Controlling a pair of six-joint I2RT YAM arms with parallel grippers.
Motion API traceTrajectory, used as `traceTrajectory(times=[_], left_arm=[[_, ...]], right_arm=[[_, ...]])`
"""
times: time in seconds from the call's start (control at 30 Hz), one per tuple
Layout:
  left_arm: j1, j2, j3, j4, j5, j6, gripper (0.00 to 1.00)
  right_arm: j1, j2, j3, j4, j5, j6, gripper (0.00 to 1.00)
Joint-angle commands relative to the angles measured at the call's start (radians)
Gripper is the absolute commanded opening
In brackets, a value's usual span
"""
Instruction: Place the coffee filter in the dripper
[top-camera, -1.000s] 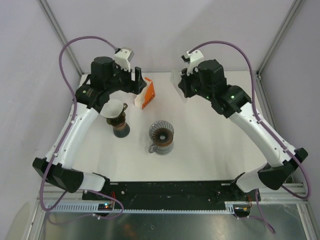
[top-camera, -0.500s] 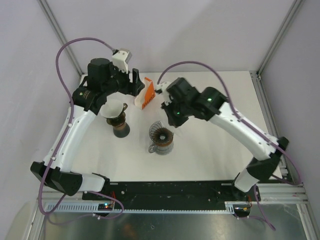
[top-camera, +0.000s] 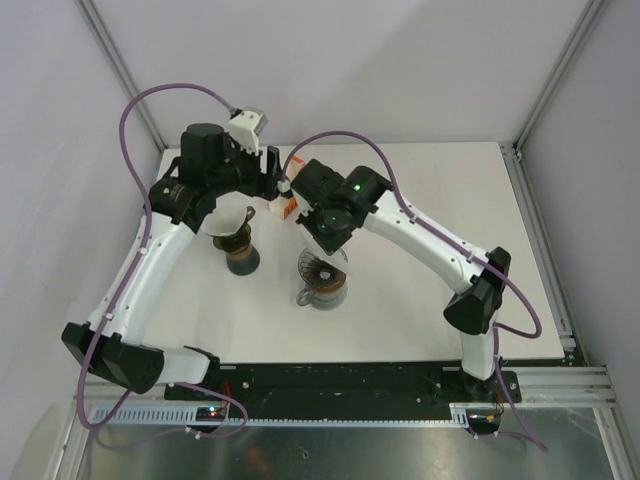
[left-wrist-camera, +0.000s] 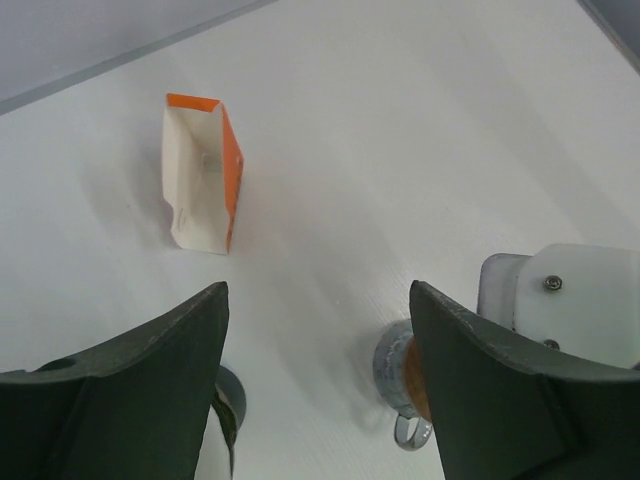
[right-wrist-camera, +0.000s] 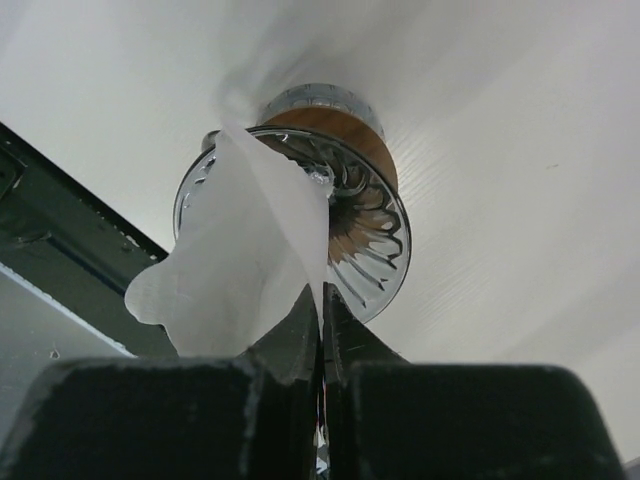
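Note:
My right gripper (top-camera: 325, 238) is shut on a white paper coffee filter (right-wrist-camera: 240, 270) and holds it just above the ribbed glass dripper (right-wrist-camera: 345, 195), the filter's tip near the dripper's rim. In the top view the dripper (top-camera: 322, 276) stands mid-table, partly under the right wrist. My left gripper (top-camera: 272, 168) is open and empty, hovering at the back left; in its own view (left-wrist-camera: 315, 290) the dripper's base (left-wrist-camera: 395, 365) shows between the fingers, far below.
An open orange and white filter box (left-wrist-camera: 200, 175) lies at the back, partly hidden by the arms in the top view (top-camera: 291, 208). A second dripper holding a white filter (top-camera: 230, 217) stands on a dark server (top-camera: 243, 259) at the left.
My right arm has swung from the back right to the middle and brought the filter down over the glass dripper. The left arm has hardly moved.

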Motion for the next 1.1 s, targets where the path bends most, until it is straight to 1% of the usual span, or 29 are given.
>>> traceTrajectory(times=[0.0,0.37,0.53,0.7,1.07], left_arm=[[0.004,-0.037,-0.006,0.017,-0.009,0.023,0.78],[0.014,-0.03,-0.023,0.016,-0.068,0.047,0.79],[0.047,-0.016,-0.028,0.017,-0.09,0.048,0.81],[0.091,0.006,-0.036,0.017,-0.078,0.033,0.8],[0.113,0.001,-0.043,0.017,-0.064,0.033,0.8]], right_arm=[[0.002,0.05,0.076,-0.083,0.01,-0.033,0.0],[0.001,0.108,0.065,-0.101,0.008,-0.043,0.0],[-0.001,0.105,0.044,-0.095,0.009,-0.046,0.0],[-0.004,0.114,0.041,-0.084,0.001,-0.052,0.0],[-0.006,0.137,0.037,-0.056,-0.005,-0.061,0.0]])
